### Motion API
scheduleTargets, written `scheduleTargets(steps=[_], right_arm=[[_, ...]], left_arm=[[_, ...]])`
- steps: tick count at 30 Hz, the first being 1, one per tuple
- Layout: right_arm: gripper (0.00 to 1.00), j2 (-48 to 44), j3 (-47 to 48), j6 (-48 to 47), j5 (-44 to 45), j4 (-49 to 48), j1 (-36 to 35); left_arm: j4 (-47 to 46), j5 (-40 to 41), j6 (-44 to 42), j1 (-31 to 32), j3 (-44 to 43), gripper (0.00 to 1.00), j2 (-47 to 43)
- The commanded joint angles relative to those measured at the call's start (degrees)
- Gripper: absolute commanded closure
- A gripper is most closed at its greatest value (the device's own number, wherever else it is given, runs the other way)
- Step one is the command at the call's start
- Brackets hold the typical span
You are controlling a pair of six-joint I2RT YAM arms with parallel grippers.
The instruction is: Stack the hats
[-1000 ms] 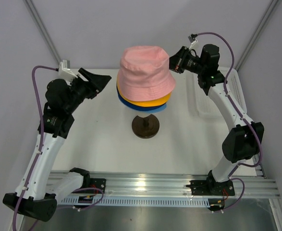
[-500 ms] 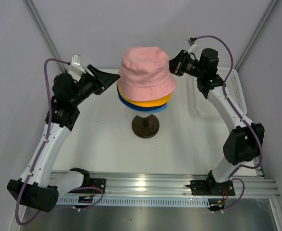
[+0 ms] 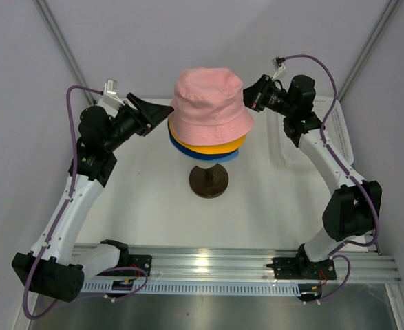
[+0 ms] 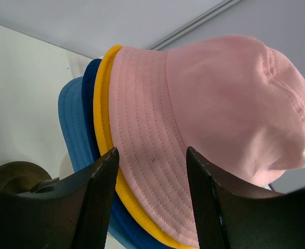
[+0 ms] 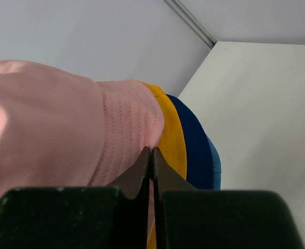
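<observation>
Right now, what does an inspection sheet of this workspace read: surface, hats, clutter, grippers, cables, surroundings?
Surface: white table, with the stand's dark round base at its middle.
Job's things: pink hat on top, then yellow-orange hat, navy hat, and light blue hat at the bottom. All four are stacked on the stand.
Clutter: white mesh basket at the right edge, behind the right arm.
Grippers: left gripper open, beside the brims. Right gripper shut, tips at the pink brim; a pinch cannot be confirmed.
Cables: purple cables loop off both arms, apart from the hats.
Surroundings: pale walls with grey frame bars; metal rail at the near edge.
</observation>
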State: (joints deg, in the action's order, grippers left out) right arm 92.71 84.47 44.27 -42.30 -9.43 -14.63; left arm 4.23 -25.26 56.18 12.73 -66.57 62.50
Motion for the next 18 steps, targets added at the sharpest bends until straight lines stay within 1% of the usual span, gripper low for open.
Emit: scheduleTargets(steps=[1,3,5,13,15,18], right_arm=[[1.0,-2.44,-4.83,1.51,-1.55,-8.65,-0.48],[1.0,-3.06,-5.71,0.74,-0.94,-9.9,-1.1],[1.0,-3.06,-5.28,-0.23,0.03,-8.94,-1.45],[1.0,-3.15,-7.73,-1.2,1.52,-13.95,-2.77],[1.0,-3.15,-8.09,-1.56,2.4,-14.21,-2.94],[1.0,-3.23,-9.14,-1.56,3.28,-15.35,-3.21]], left_arm=[[-1.77,-0.24,0.95,-0.08,0.3,0.42,1.13],[-1.42,0.38,0.77,0.1,-0.14,0.42,1.66],[-1.51,0.21,0.86,0.1,-0.32,0.42,2.01],[-3.0,-0.85,2.0,0.28,-0.05,0.41,2.8],[-3.35,-1.29,2.26,0.28,0.03,0.39,2.8],[-3.18,-1.38,2.18,0.36,-0.06,0.34,3.07]])
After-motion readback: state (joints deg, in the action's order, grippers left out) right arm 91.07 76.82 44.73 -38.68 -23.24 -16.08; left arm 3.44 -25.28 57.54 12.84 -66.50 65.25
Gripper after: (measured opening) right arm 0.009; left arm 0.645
